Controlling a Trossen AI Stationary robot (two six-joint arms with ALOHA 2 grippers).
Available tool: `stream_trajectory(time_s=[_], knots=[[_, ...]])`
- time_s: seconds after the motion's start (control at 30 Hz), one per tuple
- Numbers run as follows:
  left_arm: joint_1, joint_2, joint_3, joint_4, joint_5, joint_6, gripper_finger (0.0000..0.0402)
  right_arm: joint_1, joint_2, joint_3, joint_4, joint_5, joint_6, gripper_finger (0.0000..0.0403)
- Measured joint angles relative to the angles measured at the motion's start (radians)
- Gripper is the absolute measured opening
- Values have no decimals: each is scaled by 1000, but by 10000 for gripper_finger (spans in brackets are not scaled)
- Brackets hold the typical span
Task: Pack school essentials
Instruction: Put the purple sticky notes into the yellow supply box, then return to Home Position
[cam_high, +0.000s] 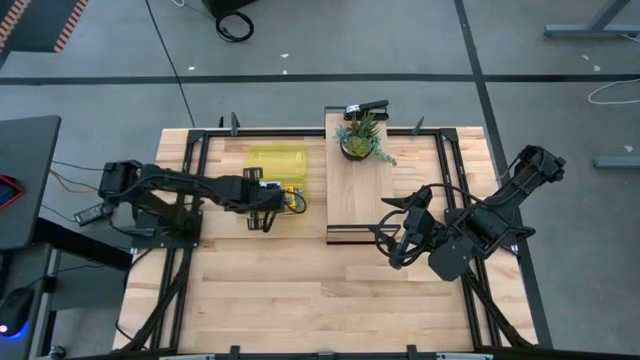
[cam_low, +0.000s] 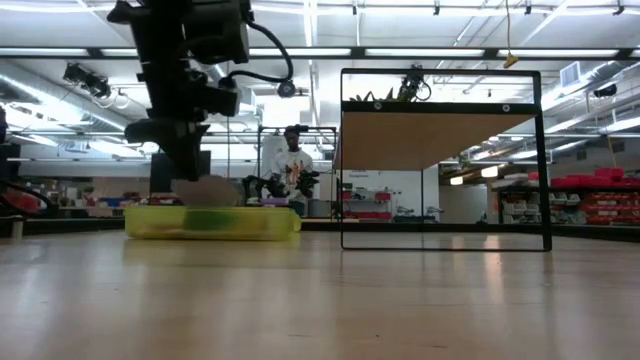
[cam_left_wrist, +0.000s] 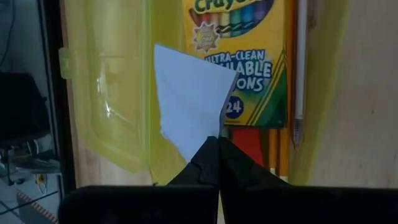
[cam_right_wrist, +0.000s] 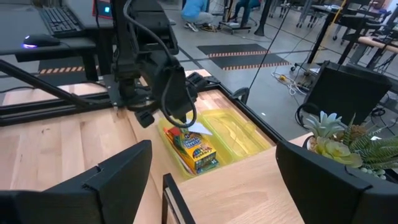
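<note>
The left gripper (cam_left_wrist: 217, 146) was fully closed, its two dark fingertips pinching one corner of the pale blue square notepad (cam_left_wrist: 189, 102). In the left wrist view the notepad stood tilted, held above the open yellow-green translucent case (cam_left_wrist: 106, 93) and partly covering the crayon box (cam_left_wrist: 249, 62) lying inside it. Beside the crayon box, along the case wall, lay a thin pencil (cam_left_wrist: 300, 68); below the box a small red item, probably the pen (cam_left_wrist: 249, 146), and thin orange shafts were partly visible, too hidden to name with certainty.

In the high view the left gripper (cam_high: 262, 205) sat left of centre, over the lower edge of the case (cam_high: 277, 165), which rested on the tabletop (cam_high: 300, 290) in the upper-left part of the work area. The low view showed the same gripper (cam_low: 190, 165) directly above the case (cam_low: 212, 222) at left of frame.

The right gripper (cam_high: 400, 240) waited right of centre in the high view, its fingertips at the lower right corner of the wooden board (cam_high: 365, 195) carrying the potted plant (cam_high: 360, 135). Its fingers (cam_right_wrist: 118, 180) stood wide apart and held nothing. Scissors could not be located in any view.
</note>
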Motion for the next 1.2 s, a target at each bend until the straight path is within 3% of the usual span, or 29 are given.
stream_trajectory(time_s=[0.37,0.67,0.9,1.2], knots=[[17,103,0,-1,98,-65,9,0,0,0,9,0,-3,351],[-11,100,0,-22,102,-121,117,0,0,0,9,0,-7,351],[-35,0,0,-11,154,-125,169,0,0,0,4,11,-50,351],[-34,-218,-37,74,214,-121,137,7,-48,0,-114,26,-15,350]])
